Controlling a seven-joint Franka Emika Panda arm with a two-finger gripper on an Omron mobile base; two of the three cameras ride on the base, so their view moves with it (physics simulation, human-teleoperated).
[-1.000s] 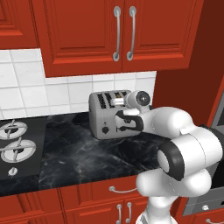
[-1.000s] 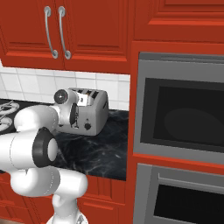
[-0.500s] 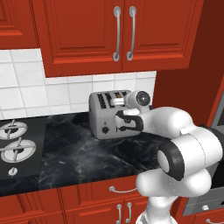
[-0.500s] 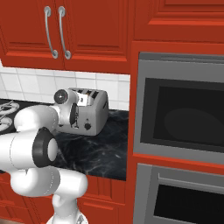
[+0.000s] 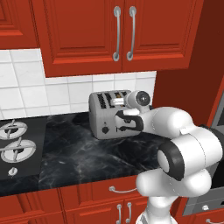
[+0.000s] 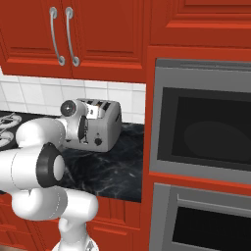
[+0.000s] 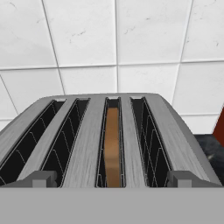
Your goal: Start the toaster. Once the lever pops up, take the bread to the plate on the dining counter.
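The thin tan-brown bread slice (image 7: pixel 112 146) sits sunk in the third slot of the boxy silver-grey toaster (image 5: pixel 109 115) on the black marble bench (image 5: pixel 78 153), long axis running straight ahead of the wide-apart claw (image 5: pixel 124 121), empty, right at the toaster's front.

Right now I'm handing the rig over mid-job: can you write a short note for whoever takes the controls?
Hand: open and empty, at the toaster's front face; its fingers sit at the near top edge.
Toaster: on the black counter against the tiled wall, right of the stove burners.
Bread: sitting down in the third slot from the left, seen from the hand.
Done: arm brought up to the toaster.
Left: wait for the lever to pop, pull the bread and carry it to the plate on the dining counter.
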